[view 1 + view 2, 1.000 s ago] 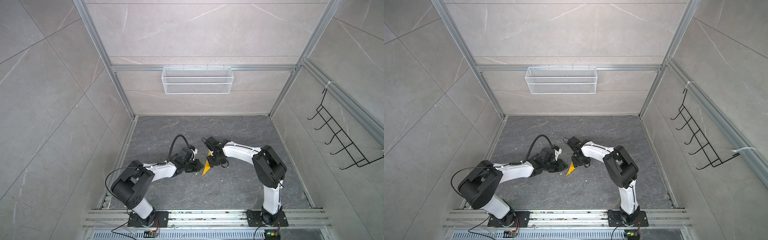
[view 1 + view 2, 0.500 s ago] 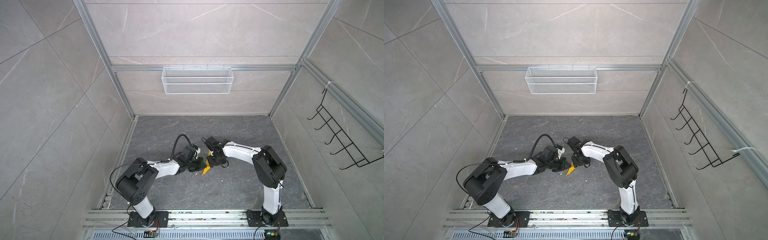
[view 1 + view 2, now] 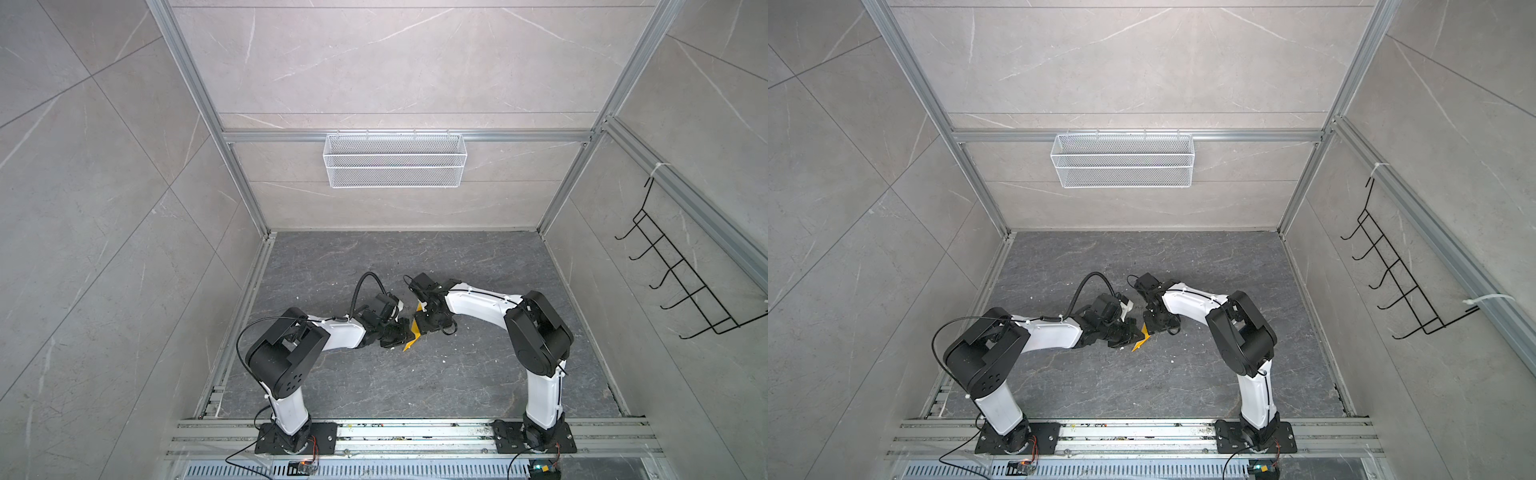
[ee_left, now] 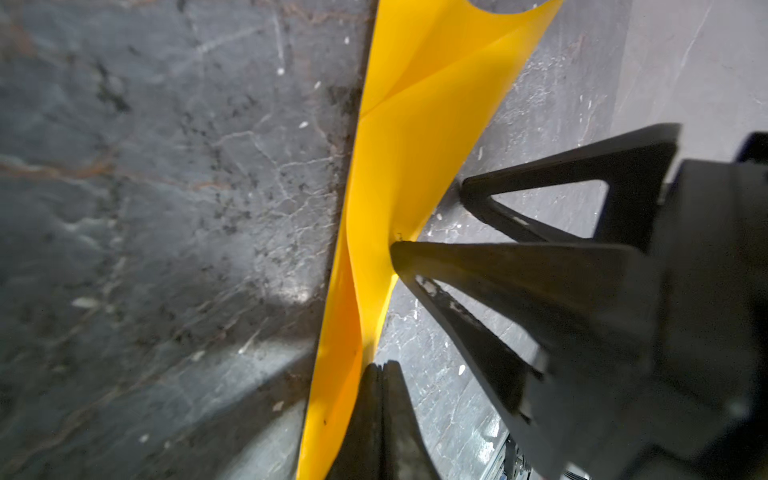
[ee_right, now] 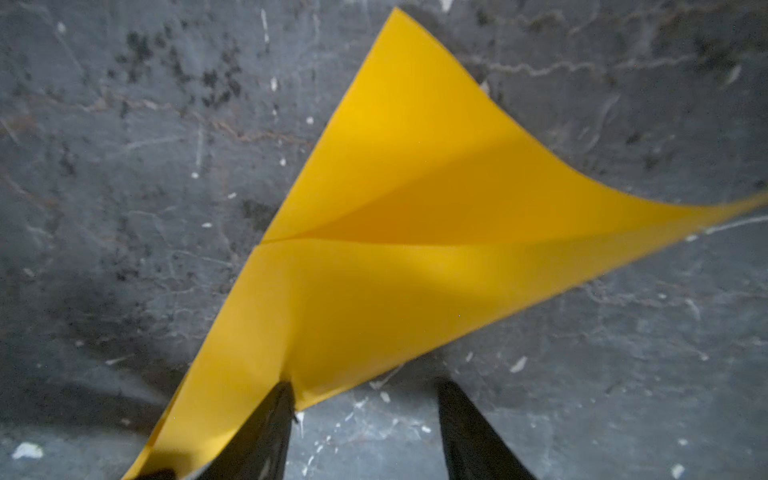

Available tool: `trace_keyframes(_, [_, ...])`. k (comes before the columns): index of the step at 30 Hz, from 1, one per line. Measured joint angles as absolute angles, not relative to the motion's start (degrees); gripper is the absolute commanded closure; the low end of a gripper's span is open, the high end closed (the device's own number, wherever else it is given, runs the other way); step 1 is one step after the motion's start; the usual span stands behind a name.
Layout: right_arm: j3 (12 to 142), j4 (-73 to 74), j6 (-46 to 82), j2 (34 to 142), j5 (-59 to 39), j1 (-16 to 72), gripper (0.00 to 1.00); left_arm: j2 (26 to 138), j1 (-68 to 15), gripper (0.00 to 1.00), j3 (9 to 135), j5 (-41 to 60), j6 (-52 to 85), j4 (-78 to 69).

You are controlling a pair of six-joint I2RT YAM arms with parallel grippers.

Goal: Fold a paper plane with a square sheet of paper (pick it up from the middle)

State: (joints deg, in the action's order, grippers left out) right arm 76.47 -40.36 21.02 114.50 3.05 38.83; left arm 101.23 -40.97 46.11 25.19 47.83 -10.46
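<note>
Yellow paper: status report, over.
Left gripper shut on the yellow paper at its edge. Right gripper open, one fingertip on it. Paper creased, part-folded, not yet a plane. Nothing in the way.

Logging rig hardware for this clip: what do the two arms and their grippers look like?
Left arm and right arm: white shells, black joints. A black cable loops at the left wrist. Left gripper and right gripper: black, tapering fingers.

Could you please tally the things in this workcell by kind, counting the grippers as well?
folded yellow paper: 1
grippers: 2 (left gripper, right gripper)
white wire basket: 1
black hook rack: 1
Total: 5
</note>
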Motion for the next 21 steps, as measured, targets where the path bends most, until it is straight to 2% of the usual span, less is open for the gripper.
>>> trace_keyframes(21, [76.47, -40.36, 21.06, 114.56, 3.07, 38.83, 0.41, 102.61, -40.97, 0.98, 46.83, 25.12, 48.01, -8.40])
